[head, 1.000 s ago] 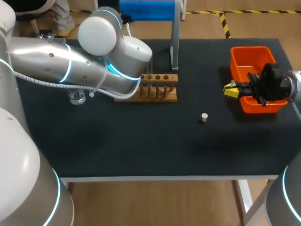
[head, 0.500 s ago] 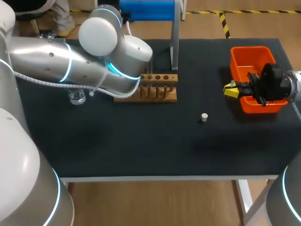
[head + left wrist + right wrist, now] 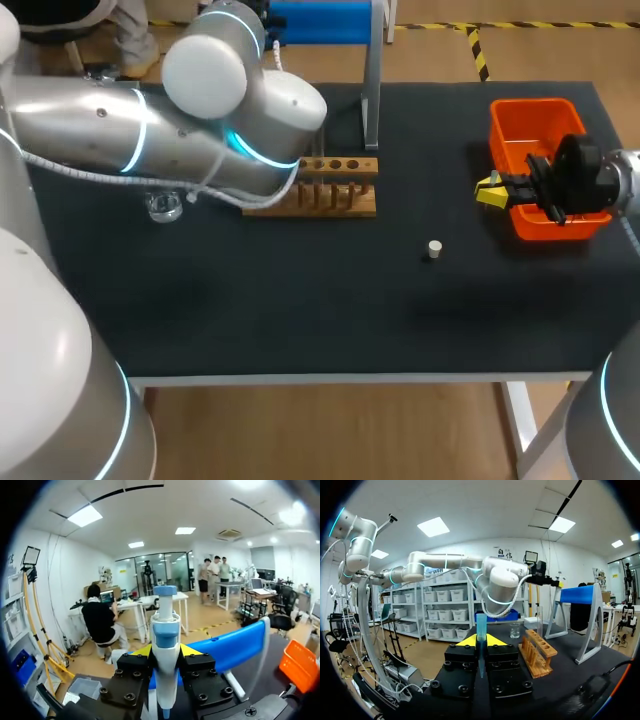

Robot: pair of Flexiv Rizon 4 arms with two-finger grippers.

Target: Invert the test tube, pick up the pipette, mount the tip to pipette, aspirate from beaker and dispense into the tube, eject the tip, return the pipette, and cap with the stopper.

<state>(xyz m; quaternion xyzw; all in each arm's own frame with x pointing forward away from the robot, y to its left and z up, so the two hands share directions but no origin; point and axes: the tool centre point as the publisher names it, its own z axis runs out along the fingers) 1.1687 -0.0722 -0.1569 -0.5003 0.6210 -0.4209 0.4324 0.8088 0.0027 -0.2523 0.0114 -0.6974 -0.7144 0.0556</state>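
In the left wrist view my left gripper (image 3: 166, 652) is shut on the white and blue pipette (image 3: 165, 630), which stands up between its fingers. In the head view that gripper is partly in view beyond my left arm's wrist (image 3: 270, 120), well behind the wooden rack (image 3: 335, 195). My right gripper (image 3: 488, 190) hovers at the left side of the orange bin (image 3: 535, 115). It is shut on a thin translucent blue piece (image 3: 481, 622), seemingly the pipette tip. The glass beaker (image 3: 165, 207) stands left of the rack. The small stopper (image 3: 433, 249) lies on the mat.
The blue pipette stand (image 3: 330, 20) with its grey post (image 3: 372, 90) stands behind the rack. From the right wrist, the rack (image 3: 538, 654) and beaker (image 3: 514, 630) lie ahead of the gripper, with my left arm above them.
My left arm has shifted slightly up and to the left over the rack. The right arm has kept still.
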